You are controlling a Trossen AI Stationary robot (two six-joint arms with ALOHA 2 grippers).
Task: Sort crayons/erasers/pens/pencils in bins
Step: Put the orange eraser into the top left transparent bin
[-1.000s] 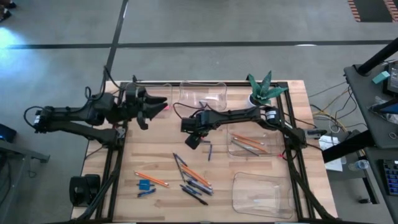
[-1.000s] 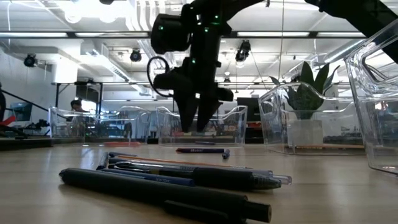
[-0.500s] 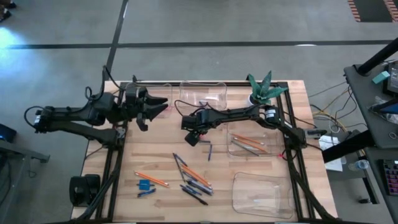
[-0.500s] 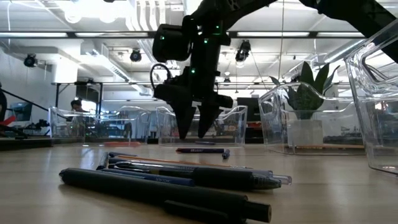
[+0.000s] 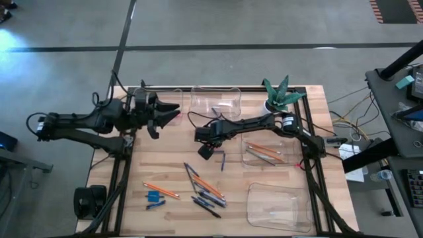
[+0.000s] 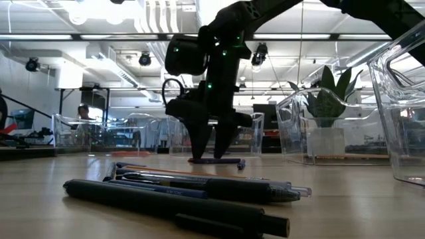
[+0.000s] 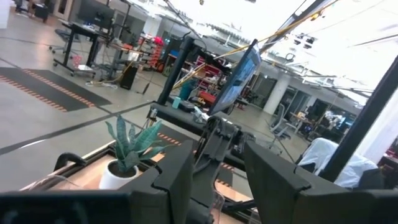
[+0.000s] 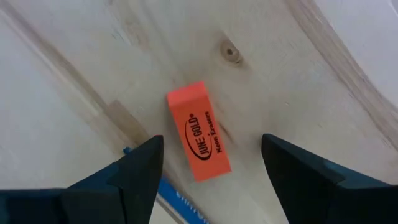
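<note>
I am at the pick-up step for one of the erasers: my right gripper (image 8: 208, 171) hangs straight over a small flat orange-pink eraser block (image 8: 199, 130) with dark print on its face, lying on the bare pale wooden table (image 5: 258, 178). My 2 dark fingers (image 8: 134, 168) stand partly spread, 1 to each side of the eraser, and they hold nothing and touch nothing. In the wrist view the block lies slantwise in the gap, and the end of a thin blue crayon (image 8: 177, 199) shows just beside its near end.

From above, my right gripper (image 5: 206, 151) sits close to the table's middle, a little toward 11 o'clock. The low view shows my fingertips close above the table top, astride a dark purplish stick (image 6: 216, 160).

My judgement of the next move: drop the last bit, square the fingers to the eraser's long sides, and close on it without catching the crayon. The block then wants carrying to 1 of the clear, shallow, rectangular plastic bins, such as the 1 at 12 o'clock (image 5: 216, 100). The bin at 3 o'clock (image 5: 248, 151) already has long orange pencils (image 5: 264, 150) in it, so it looks wrong for this.

My left gripper (image 5: 166, 114) waits at 10 o'clock by the table's edge, its fingers (image 7: 180, 177) parted and, as far as I can see, empty. A loose heap of dark pens (image 5: 206, 206) lies toward 6 o'clock.
</note>
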